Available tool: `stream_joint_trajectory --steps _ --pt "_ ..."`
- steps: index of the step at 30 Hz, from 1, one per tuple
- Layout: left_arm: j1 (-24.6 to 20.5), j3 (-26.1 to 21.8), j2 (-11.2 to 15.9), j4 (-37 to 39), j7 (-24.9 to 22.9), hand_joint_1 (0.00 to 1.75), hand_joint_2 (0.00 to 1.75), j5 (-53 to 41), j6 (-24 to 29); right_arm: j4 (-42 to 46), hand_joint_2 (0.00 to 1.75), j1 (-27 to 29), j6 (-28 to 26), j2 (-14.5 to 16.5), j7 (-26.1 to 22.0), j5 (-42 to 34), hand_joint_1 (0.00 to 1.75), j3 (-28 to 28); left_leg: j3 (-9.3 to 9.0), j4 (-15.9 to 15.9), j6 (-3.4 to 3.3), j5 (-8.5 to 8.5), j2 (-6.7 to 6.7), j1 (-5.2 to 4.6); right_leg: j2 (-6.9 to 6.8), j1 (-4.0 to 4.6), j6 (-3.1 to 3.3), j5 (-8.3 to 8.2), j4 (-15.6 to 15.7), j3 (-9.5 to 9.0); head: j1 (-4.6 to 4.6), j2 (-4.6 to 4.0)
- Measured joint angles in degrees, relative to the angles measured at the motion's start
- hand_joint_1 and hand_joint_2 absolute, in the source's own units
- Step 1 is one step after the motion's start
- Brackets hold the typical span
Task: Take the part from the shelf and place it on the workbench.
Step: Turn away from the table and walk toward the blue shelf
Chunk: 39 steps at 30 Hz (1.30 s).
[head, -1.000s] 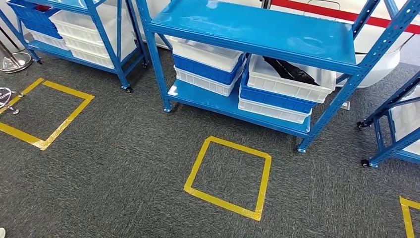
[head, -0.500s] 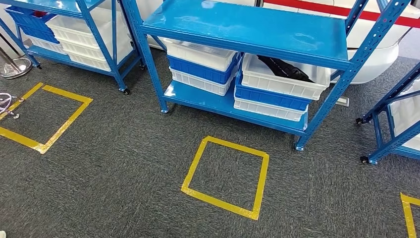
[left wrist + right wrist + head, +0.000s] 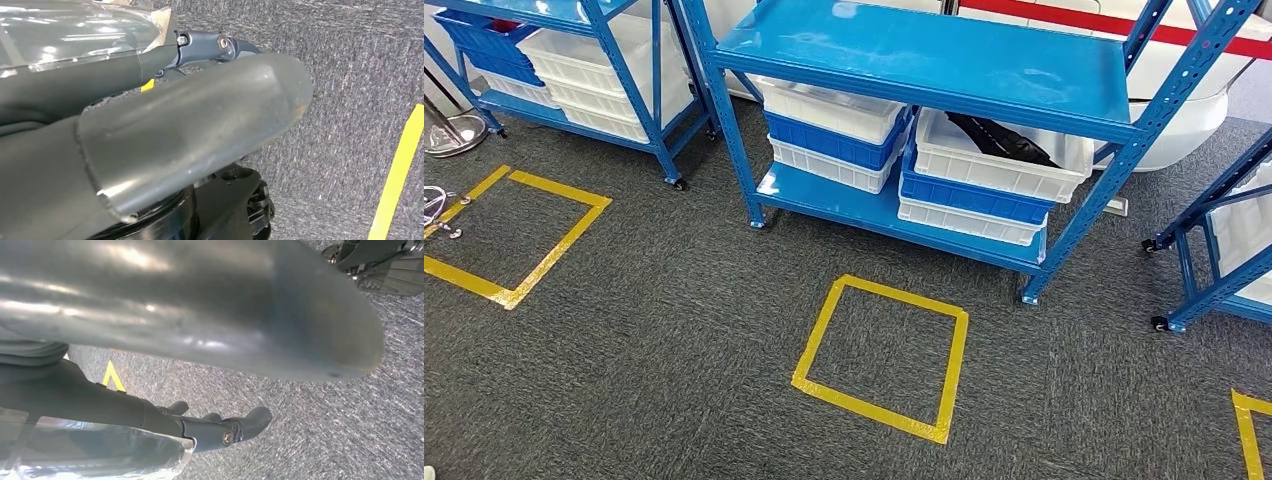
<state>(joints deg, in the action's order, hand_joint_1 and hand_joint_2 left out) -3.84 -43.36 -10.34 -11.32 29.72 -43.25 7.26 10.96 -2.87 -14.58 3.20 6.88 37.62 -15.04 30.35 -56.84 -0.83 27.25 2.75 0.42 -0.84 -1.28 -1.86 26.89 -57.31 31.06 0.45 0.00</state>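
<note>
- Black part [image 3: 1007,140] lies in the topmost white bin [image 3: 1002,163] of the stack at the right end of the blue shelf's [image 3: 924,50] lower deck, under the overhang of the top deck; a blue bin [image 3: 969,196] and another white one sit beneath it
- Long axis of the part runs on a slant from the bin's back left corner toward its front right rim, so it lies crosswise rather than pointing at the robot
- Left hand [image 3: 200,130] hangs over grey carpet [image 3: 674,330] near a strip of yellow tape; thick thumb juts out, darker fingers [image 3: 220,47] extend behind it, nothing held and the fingers look loosely apart
- Right hand [image 3: 210,340] likewise hangs low above the carpet, thumb forward, dark fingers [image 3: 235,427] lightly curled yet apart, grasping nothing
- Both hands sit well apart from the shelf, and the part lies ahead of and above them, a little to the right of the yellow floor square [image 3: 884,355] marked before the shelf
- Judging by that offset, the right arm is the nearer one for the reach, and it would have to go in between the two decks to get over the bin's front rim
- Neighbouring stack of bins [image 3: 836,130] at the left end of the same deck shows no part from here
</note>
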Motion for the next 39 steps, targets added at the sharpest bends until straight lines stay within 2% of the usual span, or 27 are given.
stream_joint_trajectory --steps 6,8,10,11,13,15,16,17,18,19,20,21,22,23,25,27,28,30,31,32,33,34,36,37,38,39 --pt "0.0 0.0 0.0 0.0 0.2 0.00 0.00 0.0 -0.1 0.0 0.00 0.0 0.0 0.0 0.0 0.2 0.00 0.0 0.01 0.0 -0.03 0.02 0.00 -0.04 0.00 -0.05 0.00 0.00 0.0 0.00 -0.01 0.00" --pt "0.0 0.0 0.0 0.0 0.2 0.00 0.00 0.0 -0.1 0.0 0.00 0.0 0.0 0.0 0.0 0.2 0.00 0.0 0.17 -0.3 -0.16 0.17 0.00 -0.07 -0.01 -0.61 -0.31 -0.18 0.2 -0.07 -0.07 0.00" --pt "-0.1 0.0 0.0 0.0 0.2 0.00 0.00 0.0 -0.1 0.0 0.00 0.0 0.1 0.1 0.0 0.3 0.00 0.0 0.10 0.0 -0.93 -0.02 -0.01 -0.15 -0.08 -0.89 -0.89 -0.54 0.8 -0.32 -0.21 0.00" --pt "-0.1 0.0 0.0 0.0 0.3 0.00 0.00 0.0 -0.2 0.0 0.00 0.0 0.1 0.1 0.0 0.3 0.00 0.0 -0.30 1.0 -1.47 -0.55 0.05 -0.03 -0.10 -0.65 -1.04 -0.56 0.8 -0.29 -0.23 0.00" --pt "-0.2 0.0 -0.2 0.0 0.3 0.00 0.00 0.0 -0.2 0.0 0.00 0.0 0.1 -0.1 0.0 0.3 0.00 0.0 -1.12 3.0 -2.47 -1.72 0.15 0.38 0.13 -0.34 -0.79 0.90 -1.6 0.89 -0.06 0.00" --pt "-0.2 0.0 -0.3 0.0 0.3 0.00 0.00 0.0 -0.2 0.0 0.00 0.1 0.1 -0.2 0.0 0.3 0.00 0.0 -1.20 3.6 -2.73 -2.17 0.20 0.64 0.47 -0.45 -0.32 4.17 -8.4 4.20 0.15 0.00" --pt "-0.2 0.0 -0.3 0.0 0.3 0.00 0.00 0.0 -0.2 0.0 0.00 0.2 0.1 -0.3 0.0 0.3 0.00 0.0 -1.08 3.6 -2.62 -2.19 0.20 0.70 0.56 -0.57 -0.41 5.53 -12.1 5.93 0.21 0.00" --pt "-0.1 0.0 -0.3 0.0 0.3 0.00 0.00 0.0 -0.2 0.0 0.00 0.2 0.1 -0.4 0.0 0.3 0.00 0.0 -1.02 3.5 -2.44 -2.19 0.18 0.78 0.60 -0.73 -0.79 6.12 -14.2 6.94 0.22 0.00" --pt "-0.1 0.0 -0.4 0.0 0.3 0.00 0.00 0.0 -0.2 0.0 0.00 0.3 0.1 -0.5 0.0 0.3 0.00 0.0 -0.99 3.4 -2.12 -2.15 0.16 0.95 0.59 -0.95 -1.46 5.73 -14.1 6.83 0.22 0.00" --pt "-0.1 0.0 -0.4 0.0 0.3 0.00 0.00 0.0 -0.2 0.0 0.00 0.4 0.1 -0.6 0.0 0.3 0.00 0.0 -0.95 3.1 -1.62 -1.97 0.13 1.24 0.53 -1.25 -2.34 4.41 -11.5 5.45 0.24 0.00" --pt "-0.1 0.0 -0.5 0.0 0.3 0.00 0.00 0.0 -0.2 0.0 0.00 0.4 0.1 -0.7 0.0 0.3 0.00 0.0 -0.83 2.5 -0.95 -1.61 0.12 1.48 0.30 -1.65 -3.28 2.86 -7.4 3.35 0.30 0.00" --pt "-0.1 0.0 -0.4 0.0 0.3 0.00 0.00 0.0 -0.2 0.0 0.00 0.3 0.1 -0.5 0.0 0.3 0.00 0.0 -0.57 1.7 -0.13 -1.08 0.12 1.61 0.17 -1.79 -3.83 1.77 -4.0 1.61 0.54 0.00" --pt "-0.1 0.0 -0.4 0.0 0.3 0.00 0.00 0.0 -0.2 0.0 0.00 0.3 0.2 -0.5 0.0 0.3 0.00 0.0 -0.28 0.8 0.59 -0.41 0.11 1.60 0.13 -1.87 -3.66 1.24 -1.7 0.39 0.67 0.00" --pt "-0.2 0.0 -0.3 0.0 0.3 0.00 0.00 -0.1 -0.2 0.0 0.00 0.3 0.2 -0.4 0.0 0.3 0.00 0.0 -0.06 0.1 1.12 0.12 0.10 1.51 0.17 -1.88 -3.00 1.35 -1.0 0.11 0.67 0.00" --pt "-0.2 0.0 -0.3 0.0 0.4 0.00 0.00 -0.1 -0.2 0.0 0.00 0.3 0.2 -0.4 0.0 0.3 0.00 0.0 -0.02 -0.5 1.53 0.66 0.09 1.64 0.62 -1.75 -1.15 1.92 -1.8 0.26 0.34 0.00" --pt "-0.2 0.0 -0.3 0.0 0.4 0.00 0.00 -0.1 -0.2 0.0 0.00 0.4 0.2 -0.4 0.0 0.4 0.00 0.0 0.07 -1.4 1.72 1.43 -0.30 2.08 0.87 -1.64 -0.26 2.13 -2.0 0.03 0.04 0.00" --pt "-0.2 0.0 -0.3 0.0 0.4 0.00 0.00 -0.1 -0.3 0.0 0.00 0.4 0.2 -0.4 0.0 0.4 0.00 0.0 0.81 -3.2 1.76 2.59 -0.75 2.19 0.97 -1.55 -0.01 2.15 -2.1 -0.16 -0.07 0.00" --pt "-0.2 0.0 -0.3 0.0 0.5 0.00 0.00 -0.1 -0.3 0.0 0.00 0.3 0.2 -0.5 0.0 0.4 0.00 0.0 4.35 -10.1 1.63 6.18 -1.72 2.07 1.18 -1.15 0.27 2.25 -2.1 -0.25 -0.36 0.00" --pt "-0.1 0.0 -0.3 0.0 0.5 0.00 0.00 -0.2 -0.4 0.0 0.00 0.3 0.2 -0.5 0.0 0.5 0.00 0.0 6.71 -14.2 1.42 7.67 -1.97 1.89 1.34 -0.85 0.43 2.37 -2.1 -0.29 -0.45 0.00" --pt "0.0 0.0 -0.3 0.0 0.5 0.00 0.00 -0.2 -0.4 0.0 0.00 0.3 0.2 -0.5 0.0 0.5 0.00 0.0 8.66 -17.2 1.05 8.25 -2.10 1.69 1.52 -0.49 0.64 2.52 -2.1 -0.39 -0.51 0.00" --pt "0.0 0.0 -0.3 0.0 0.5 0.00 0.00 -0.2 -0.4 0.0 0.00 0.4 0.2 -0.5 0.0 0.6 0.00 0.0 9.72 -18.1 0.48 7.64 -2.17 1.39 1.70 -0.09 0.89 2.70 -2.1 -0.59 -0.52 0.00" --pt "0.0 0.1 -0.3 0.0 0.5 0.00 0.00 -0.2 -0.4 0.0 0.00 0.4 0.2 -0.5 0.0 0.6 0.00 0.0 9.70 -16.9 -0.32 5.95 -2.27 1.00 1.91 0.32 1.14 2.88 -2.0 -0.87 -0.53 0.00" --pt "0.0 0.1 -0.2 0.0 0.5 0.00 0.00 -0.2 -0.3 0.0 0.00 0.3 0.2 -0.3 0.0 0.8 0.00 0.0 7.19 -10.0 -2.75 1.36 -2.88 -0.16 2.31 0.88 1.62 3.25 -1.9 -1.43 -0.41 0.00" --pt "0.0 0.1 -0.2 0.0 0.5 0.00 0.00 -0.2 -0.3 0.0 0.00 0.2 0.1 -0.2 0.0 0.8 0.00 0.0 5.80 -6.7 -3.91 -0.05 -3.00 -0.70 2.52 1.11 1.70 3.43 -1.7 -1.61 -0.17 0.00" --pt "-0.1 0.1 -0.1 0.0 0.6 0.00 0.00 -0.2 -0.3 0.0 0.00 0.2 0.1 0.0 0.0 0.9 0.00 0.0 4.79 -4.4 -4.83 -0.73 -3.11 -1.22 2.66 1.06 1.63 3.53 -1.3 -1.69 0.01 0.00" --pt "-0.1 0.1 0.0 0.0 0.6 0.00 0.00 -0.2 -0.3 -0.1 0.00 0.1 0.1 0.1 0.0 0.9 0.00 0.0 4.18 -3.1 -5.43 -0.73 -3.07 -1.60 2.71 0.99 1.34 3.38 -1.3 -1.98 0.17 0.00"
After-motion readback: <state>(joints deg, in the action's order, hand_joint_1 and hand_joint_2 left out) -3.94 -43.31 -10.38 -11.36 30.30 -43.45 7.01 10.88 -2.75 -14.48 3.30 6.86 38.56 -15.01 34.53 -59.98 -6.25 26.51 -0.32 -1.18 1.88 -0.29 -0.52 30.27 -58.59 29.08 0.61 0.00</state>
